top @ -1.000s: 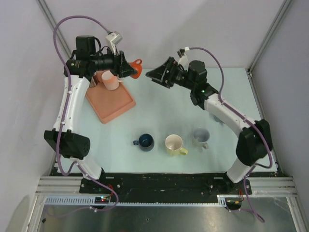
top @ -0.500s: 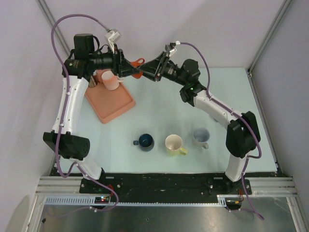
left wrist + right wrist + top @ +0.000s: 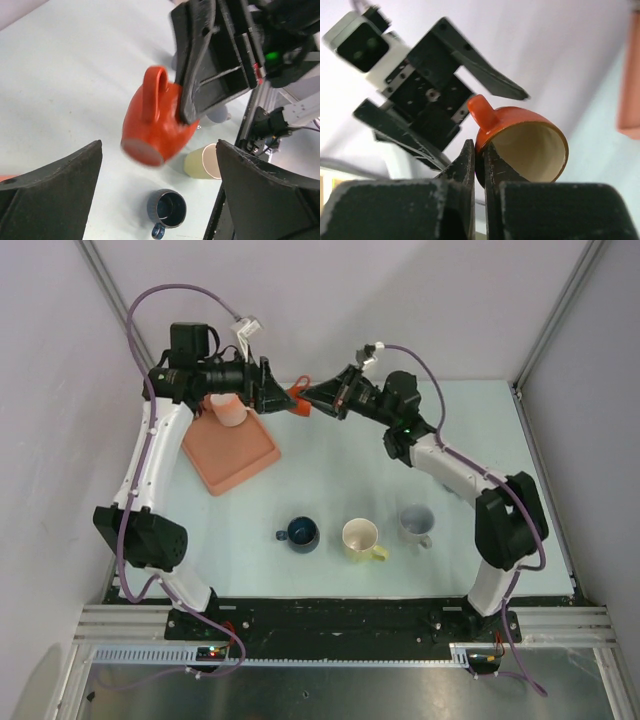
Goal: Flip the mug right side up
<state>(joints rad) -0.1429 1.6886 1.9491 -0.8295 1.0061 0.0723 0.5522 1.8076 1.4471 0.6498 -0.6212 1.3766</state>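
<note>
Pinching the rim of the orange mug (image 3: 520, 135), the right gripper (image 3: 480, 150) is holding it aloft over the far end of the bench (image 3: 330, 460), lying sideways, mouth toward that gripper, base toward the left gripper (image 3: 159, 145), which is standing wide open, clear of it.

The mug (image 3: 298, 397) is held up at the back, just right of the tray (image 3: 240, 468); a cup (image 3: 229, 412) is set on that tray; three mugs (image 3: 360, 538) are lined up in front.

Orange mug (image 3: 150, 125) partly behind right gripper (image 3: 189, 111)
</note>
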